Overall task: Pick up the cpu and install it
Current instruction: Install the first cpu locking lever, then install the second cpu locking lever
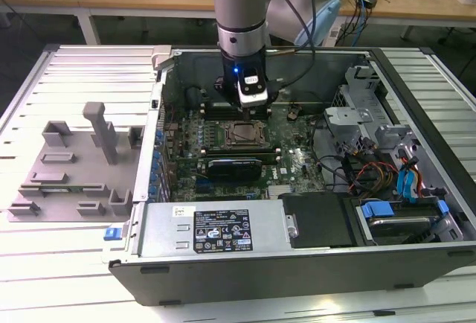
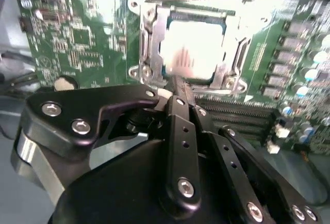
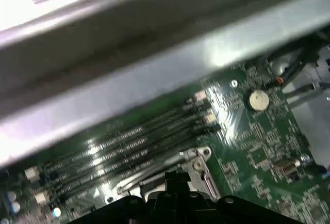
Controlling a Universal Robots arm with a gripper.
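The black metal fingers point(image 2: 181, 126) of the gripper point(image 2: 175, 87) run together into one narrow tip in the second wrist view. They are pressed together with nothing between them. The links are matte and flat-sided, studded with bright round screw heads.

Just beyond that tip lies the cpu point(image 2: 195, 46), a flat square with a shiny silver-white top. It sits inside the socket frame point(image 2: 149, 33), a bent plate of bare, glossy metal. The tip is close to the cpu's near edge; I cannot tell whether it touches.

Around the frame spreads the green motherboard point(image 2: 77, 38), dense with small components and fine traces. In the first wrist view, long dark memory slots point(image 3: 129, 152) run in parallel rows, and a round silver coin battery point(image 3: 258, 99) sits further out on the board.

In the exterior view the gripper point(image 1: 251, 103) hangs at upper centre of the frame, inside the open computer case point(image 1: 297, 263), a grey sheet-metal box lying on its side. The case also holds a labelled metal power supply point(image 1: 216, 226) at lower centre and a tangle of coloured wires point(image 1: 372, 174) at the right. At the left of the frame, grey plastic fixture blocks point(image 1: 74, 167) stand on the slatted metal table point(image 1: 74, 70), right beside the case.
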